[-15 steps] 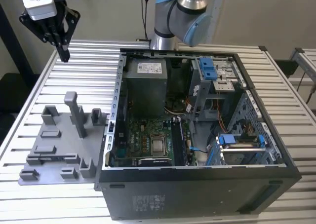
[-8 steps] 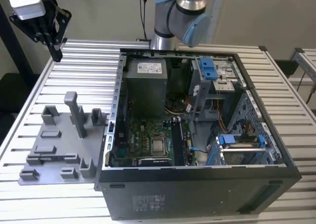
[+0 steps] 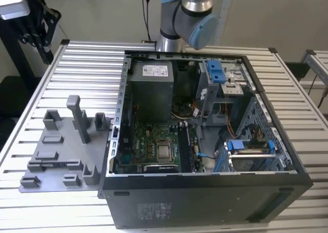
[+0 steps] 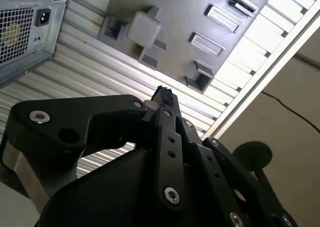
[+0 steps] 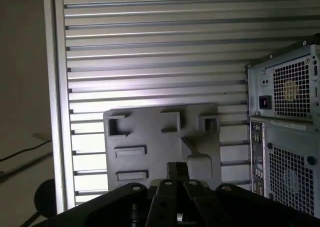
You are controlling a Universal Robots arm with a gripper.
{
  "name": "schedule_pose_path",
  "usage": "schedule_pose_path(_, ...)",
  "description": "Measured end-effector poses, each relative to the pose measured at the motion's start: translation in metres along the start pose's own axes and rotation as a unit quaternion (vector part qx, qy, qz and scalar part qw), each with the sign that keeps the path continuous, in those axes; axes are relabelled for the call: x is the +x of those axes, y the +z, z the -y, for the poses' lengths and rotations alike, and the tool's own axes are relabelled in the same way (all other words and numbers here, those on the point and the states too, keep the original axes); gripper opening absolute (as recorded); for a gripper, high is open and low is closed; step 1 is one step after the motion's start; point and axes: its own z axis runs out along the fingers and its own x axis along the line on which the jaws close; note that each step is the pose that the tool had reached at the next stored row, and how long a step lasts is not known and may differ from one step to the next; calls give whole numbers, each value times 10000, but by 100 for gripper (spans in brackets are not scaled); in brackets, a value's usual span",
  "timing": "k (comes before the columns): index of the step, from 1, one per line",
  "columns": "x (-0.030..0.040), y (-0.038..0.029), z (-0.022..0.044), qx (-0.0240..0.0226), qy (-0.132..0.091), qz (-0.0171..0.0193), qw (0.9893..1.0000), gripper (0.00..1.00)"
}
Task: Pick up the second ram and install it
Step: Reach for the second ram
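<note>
Open computer case, motherboard inside, holder tray beside, hand above tray

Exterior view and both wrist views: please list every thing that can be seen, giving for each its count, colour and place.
table: one, silver, slatted, under everything.
computer case: one, black, side open, on the table.
holder plate: one, grey, with raised blocks, on the table at the exterior view's left of the case.
power supply: one, grey, in the case's far corner.
motherboard: one, green, on the case floor.
blue clips: two, bright blue, on the drive bays inside the case.
arm: one, silver and light blue, behind the case.
gripper: one, black, shut, above the holder plate in both wrist views.
</note>
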Motion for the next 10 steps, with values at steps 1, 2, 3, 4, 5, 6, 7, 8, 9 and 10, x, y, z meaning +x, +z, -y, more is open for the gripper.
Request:
schedule_pose_path(1,29,-1,2,0,0,1,10000,11)
schedule_pose_path(2,58,-3,4,0,0,2,10000,11)
schedule_pose_path(3,86,-4,6,0,0,3,10000,11)
schedule_pose_path(4,112,-5,8,0,0,4,10000,11)
schedule_pose_path(5,135,-7,9,0,0,4,10000,11)
schedule_pose_path(6,158,-8,11,1,0,4,10000,11)
schedule_pose_path(7,181,-9,12,0,0,4,10000,11)
schedule_pose_path(8,199,-10,14,0,0,5,10000,11)
schedule_pose_path(9,211,-10,14,0,0,5,10000,11)
schedule_pose_path(10,212,-10,15,0,0,5,10000,11)
